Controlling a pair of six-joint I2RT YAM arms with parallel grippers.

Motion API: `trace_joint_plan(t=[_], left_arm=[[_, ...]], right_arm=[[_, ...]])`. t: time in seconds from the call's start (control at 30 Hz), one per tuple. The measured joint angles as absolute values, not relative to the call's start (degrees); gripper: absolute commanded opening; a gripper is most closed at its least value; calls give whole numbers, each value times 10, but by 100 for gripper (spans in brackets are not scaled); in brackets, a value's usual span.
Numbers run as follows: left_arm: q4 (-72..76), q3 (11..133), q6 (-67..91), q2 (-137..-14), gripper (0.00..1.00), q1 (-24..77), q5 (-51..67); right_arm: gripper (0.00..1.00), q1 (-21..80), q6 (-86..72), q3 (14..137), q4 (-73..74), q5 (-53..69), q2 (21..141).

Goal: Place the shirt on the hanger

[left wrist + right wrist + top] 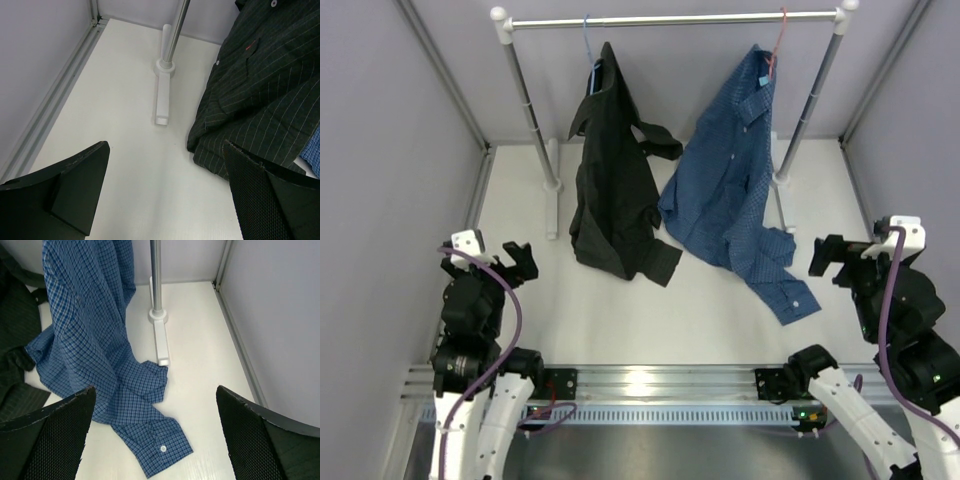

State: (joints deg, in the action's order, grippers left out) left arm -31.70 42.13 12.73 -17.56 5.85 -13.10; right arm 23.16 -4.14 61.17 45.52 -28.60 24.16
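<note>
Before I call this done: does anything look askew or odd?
Yes: the blue checked shirt hangs lopsided from the pink hanger, its lower half and one sleeve sprawled on the table. The black shirt trails there too.

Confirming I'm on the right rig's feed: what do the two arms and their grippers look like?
Both arms are black above and white near the bases, each with a purple cable looped alongside and a white wrist block. The left gripper and right gripper have black wedge-shaped fingers with mesh-textured inner faces.
</note>
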Motion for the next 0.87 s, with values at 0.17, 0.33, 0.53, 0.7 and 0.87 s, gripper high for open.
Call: trace_joint_plan(t=[0.17, 0.33, 0.53, 0.7, 0.87], left_arm=[[-318, 411, 126, -164, 98, 66, -129], [-323, 407, 126, -143, 98, 68, -129], [-328, 406, 126, -142, 98, 68, -128], [-331, 404, 126, -140, 98, 68, -124], [-332, 403, 126, -140, 98, 71, -119]], right_arm=[[100, 232, -42, 579, 470, -279, 208], [99, 232, -47, 576, 472, -274, 206], [99, 232, -52, 560, 471, -263, 207], [100, 232, -58, 559, 471, -258, 208], [99, 232, -62, 559, 471, -258, 208]])
